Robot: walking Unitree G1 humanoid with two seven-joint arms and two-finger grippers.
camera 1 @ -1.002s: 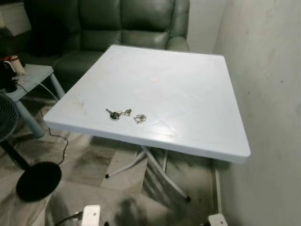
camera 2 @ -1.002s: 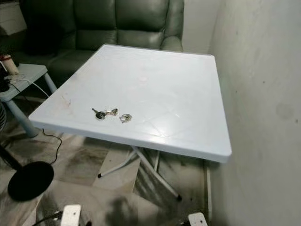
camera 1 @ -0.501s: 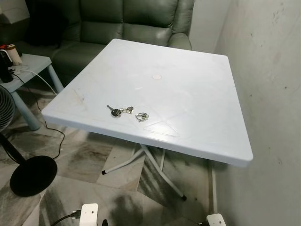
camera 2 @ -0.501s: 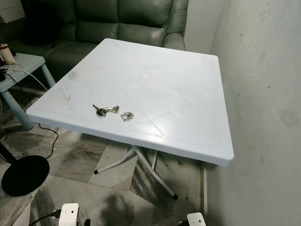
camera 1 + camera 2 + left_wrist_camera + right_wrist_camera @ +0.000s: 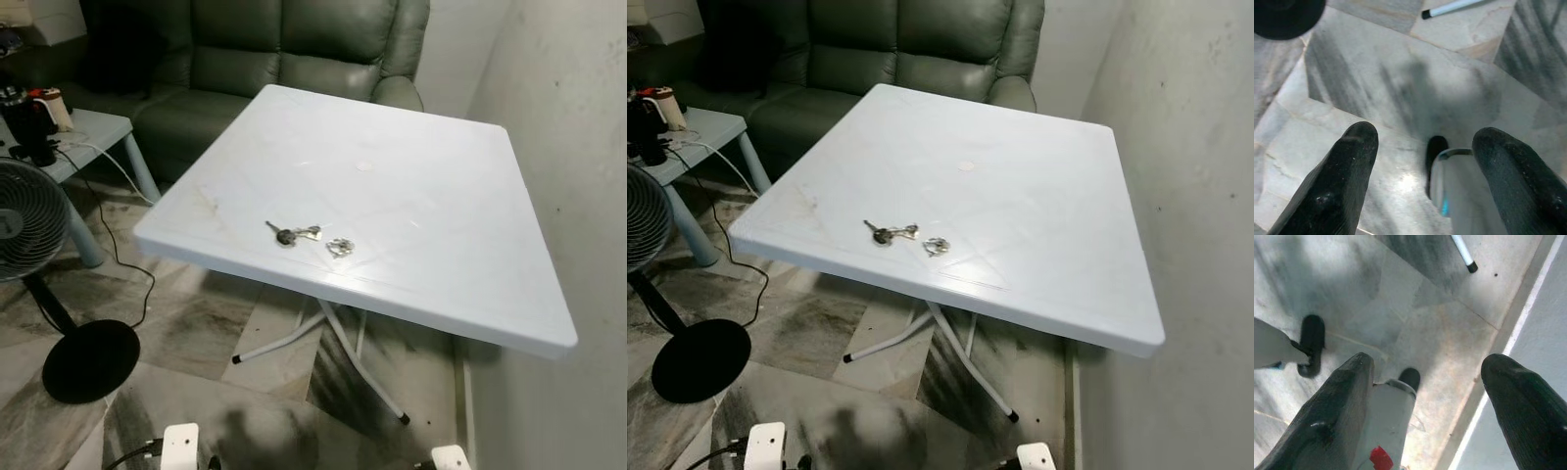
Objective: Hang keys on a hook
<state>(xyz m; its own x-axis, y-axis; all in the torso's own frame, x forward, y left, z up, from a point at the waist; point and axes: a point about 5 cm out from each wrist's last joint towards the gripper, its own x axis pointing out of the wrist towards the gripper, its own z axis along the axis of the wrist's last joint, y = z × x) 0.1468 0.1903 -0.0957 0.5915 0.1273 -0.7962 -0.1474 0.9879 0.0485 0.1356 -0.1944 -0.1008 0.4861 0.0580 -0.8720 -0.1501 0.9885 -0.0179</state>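
Small metal keys on a ring, at 6 o'clock on white plastic table, are judged light, slippery, best pinched at ring w/ left gripper or right gripper, both held apart.

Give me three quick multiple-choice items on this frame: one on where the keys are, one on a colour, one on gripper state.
1. Where do the keys lie?
A. on the sofa
B. on the white table, near its front edge
C. on the floor

2. What colour is the sofa?
A. red
B. grey-green
C. yellow

3. How do the left gripper and right gripper stand?
A. both open, holding nothing
B. left shut on the keys
C. right shut on the keys

Key: 1 B, the keys rest on the white table by its near edge. 2 B, its leather reads dull grey-green. 3 A, the wrist views show spread fingers over bare floor.
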